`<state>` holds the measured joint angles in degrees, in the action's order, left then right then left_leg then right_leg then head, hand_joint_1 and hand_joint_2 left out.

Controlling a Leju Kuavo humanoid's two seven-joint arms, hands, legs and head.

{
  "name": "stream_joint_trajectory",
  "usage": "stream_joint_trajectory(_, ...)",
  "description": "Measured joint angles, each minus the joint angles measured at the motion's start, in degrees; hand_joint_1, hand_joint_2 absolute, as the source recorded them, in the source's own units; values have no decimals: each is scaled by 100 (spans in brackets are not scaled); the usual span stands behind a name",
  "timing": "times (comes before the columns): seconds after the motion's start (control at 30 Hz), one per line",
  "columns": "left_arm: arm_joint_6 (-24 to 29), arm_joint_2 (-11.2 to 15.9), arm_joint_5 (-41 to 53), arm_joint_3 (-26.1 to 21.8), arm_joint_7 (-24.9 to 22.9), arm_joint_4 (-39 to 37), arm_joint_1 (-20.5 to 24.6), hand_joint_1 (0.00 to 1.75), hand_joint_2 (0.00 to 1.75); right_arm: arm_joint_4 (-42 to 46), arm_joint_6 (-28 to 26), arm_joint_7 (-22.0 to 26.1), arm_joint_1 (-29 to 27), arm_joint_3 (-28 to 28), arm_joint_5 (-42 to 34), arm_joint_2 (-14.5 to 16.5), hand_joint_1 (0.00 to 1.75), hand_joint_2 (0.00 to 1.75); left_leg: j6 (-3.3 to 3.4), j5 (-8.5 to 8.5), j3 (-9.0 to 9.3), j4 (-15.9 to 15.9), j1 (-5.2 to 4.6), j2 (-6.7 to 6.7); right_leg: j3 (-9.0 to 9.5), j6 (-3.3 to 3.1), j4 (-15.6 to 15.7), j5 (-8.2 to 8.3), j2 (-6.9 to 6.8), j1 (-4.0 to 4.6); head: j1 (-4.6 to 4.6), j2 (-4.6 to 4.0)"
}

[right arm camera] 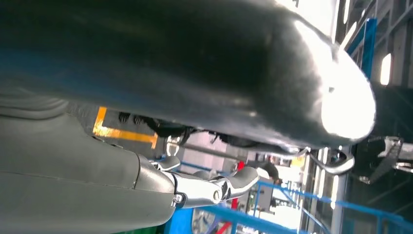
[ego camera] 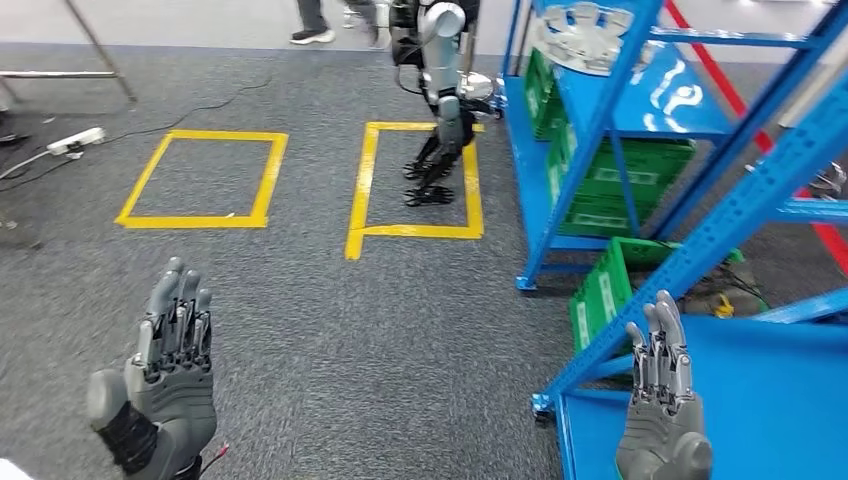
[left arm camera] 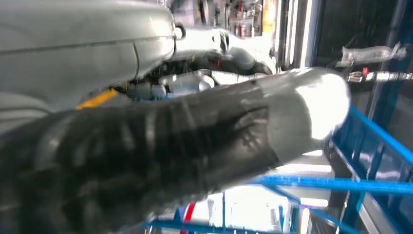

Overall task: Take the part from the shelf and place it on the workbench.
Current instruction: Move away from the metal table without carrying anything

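Both hands sat lowest in the head view, raised with fingers straight and apart, neither holding anything: the left hand (ego camera: 160,385) over the grey carpet (ego camera: 380,340), the right hand (ego camera: 662,410) over the near blue shelf board (ego camera: 770,400). That board belonged to the blue shelf (ego camera: 640,130), the largest thing in view, running up the right side and tilted in the frame. The part (ego camera: 585,35), a silver metal piece, lay on an upper board at the far end of the shelf, ahead and slightly left of the right hand and well apart from it. Its long axis could not be told. By this layout the right hand was the nearer and looked the likelier to reach. Green crates (ego camera: 615,175) stood on the lower boards beneath the part. Another robot (ego camera: 440,90) stood beside the shelf's far end, by yellow floor markings (ego camera: 415,180).
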<state>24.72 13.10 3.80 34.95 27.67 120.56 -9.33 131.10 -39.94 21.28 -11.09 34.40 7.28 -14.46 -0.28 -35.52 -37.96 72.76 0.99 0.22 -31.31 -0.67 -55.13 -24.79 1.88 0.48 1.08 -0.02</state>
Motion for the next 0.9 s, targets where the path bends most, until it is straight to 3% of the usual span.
stream_joint_trajectory(0.03, 0, 2, 0, 1, -1, -2, -2, 0, 0, 0, 0, 1, -6, -1, -2, 1, 0, 0, -5, 90, -59, 2, 2, -9, 2, 7, -16, -15, 86, -3, -20, -1)
stream_joint_trajectory(0.07, 0, 2, 0, 1, 0, -2, 0, 0, 0, 0, 0, 1, -9, -1, -4, 1, 0, 0, -7, 288, -1, -222, 9, -29, 4, 22, -44, -35, 175, -10, -39, 0)
stream_joint_trajectory(0.1, 0, 4, 0, 1, 0, -2, 1, 0, 0, 0, 0, 1, -11, -2, -5, 3, 0, 0, -11, 521, 136, -587, 24, -93, 3, 44, -84, -63, 259, -20, -60, 0)
stream_joint_trajectory(0.17, 0, 8, 1, 2, 1, -4, 3, 0, 0, 1, 1, 2, -13, -9, -6, 5, 0, 0, -4, 757, 424, -1211, 62, -335, -40, 115, -199, -134, 411, -24, -101, 1)
stream_joint_trajectory(0.23, 3, 11, 5, 2, 3, -7, 5, 0, 0, 3, 0, 12, -22, -24, -7, 7, 0, 0, 49, 725, 535, -1364, 57, -441, -139, 187, -263, -167, 525, -40, -105, 0)
stream_joint_trajectory(0.3, 7, 14, 11, 1, 4, -6, 11, 0, 0, 4, -1, 26, -39, -38, -7, 8, 0, 0, 128, 730, 574, -1378, 45, -322, -210, 241, -286, -177, 568, -67, -89, 0)
stream_joint_trajectory(0.37, 9, 15, 17, -1, 4, -3, 12, 0, 0, 7, -2, 41, -46, -59, -1, 6, 0, 0, 195, 726, 616, -1406, 49, -191, -337, 288, -555, -326, 321, -57, -33, 0)
stream_joint_trajectory(0.43, 12, 15, 22, -1, 3, 1, 5, 0, 0, 9, -2, 50, -46, -75, 4, 5, 0, 0, 244, 703, 636, -1413, 25, -44, -687, 328, -1244, -658, -14, -61, 51, 1)
stream_joint_trajectory(0.5, 14, 15, 24, -1, 0, 3, 3, 0, 0, 9, -2, 50, -51, -79, 4, 5, 0, 0, 268, 674, 647, -1410, -7, 114, -1048, 345, -1903, -882, -121, -83, 91, 1)
stream_joint_trajectory(0.53, 15, 15, 24, -1, -1, 3, 3, 0, 0, 9, -2, 50, -54, -80, 4, 5, 0, 0, 270, 657, 660, -1409, -19, 192, -1096, 339, -1971, -846, -135, -86, 101, 1)
stream_joint_trajectory(0.57, 15, 15, 24, -1, -2, 3, 4, 0, 0, 9, -2, 49, -58, -81, 4, 5, 0, 0, 269, 638, 680, -1409, -27, 266, -1025, 321, -1808, -708, -150, -82, 112, 0)
stream_joint_trajectory(0.6, 15, 15, 24, -1, -2, 4, 5, 0, 0, 9, -2, 49, -61, -83, 4, 5, 0, 0, 265, 616, 709, -1410, -34, 334, -840, 289, -1437, -502, -199, -68, 121, 0)
stream_joint_trajectory(0.67, 15, 15, 24, -1, -1, 5, 8, 0, 0, 11, -1, 49, -61, -85, 4, 6, 0, 0, 236, 572, 768, -1417, -46, 448, -444, 205, -638, -203, -431, 1, 126, 0)
stream_joint_trajectory(0.73, 15, 15, 25, 0, -1, 5, 7, 0, 0, 18, -1, 54, -59, -87, 7, 7, 0, 0, 182, 540, 806, -1434, -40, 547, -294, 129, -312, -144, -546, 69, 120, 1)
stream_joint_trajectory(0.8, 15, 15, 26, 1, -1, 8, 10, 0, 0, 27, -1, 57, -69, -92, 12, 8, 0, 0, 122, 516, 836, -1457, -22, 617, -241, 70, -250, -121, -418, 72, 129, 1)
stream_joint_trajectory(0.83, 15, 17, 26, 1, -1, 11, 12, 0, 0, 31, 0, 60, -76, -94, 15, 11, 0, 0, 95, 485, 840, -1430, -14, 546, -175, 48, -187, -92, -357, 56, 125, 1)
stream_joint_trajectory(0.9, 17, 21, 30, 2, 1, 19, 10, 0, 0, 38, 1, 64, -78, -95, 19, 17, 0, 0, 49, 299, 686, -1080, -2, 249, -36, 0, -76, -24, -233, 8, 82, 1)
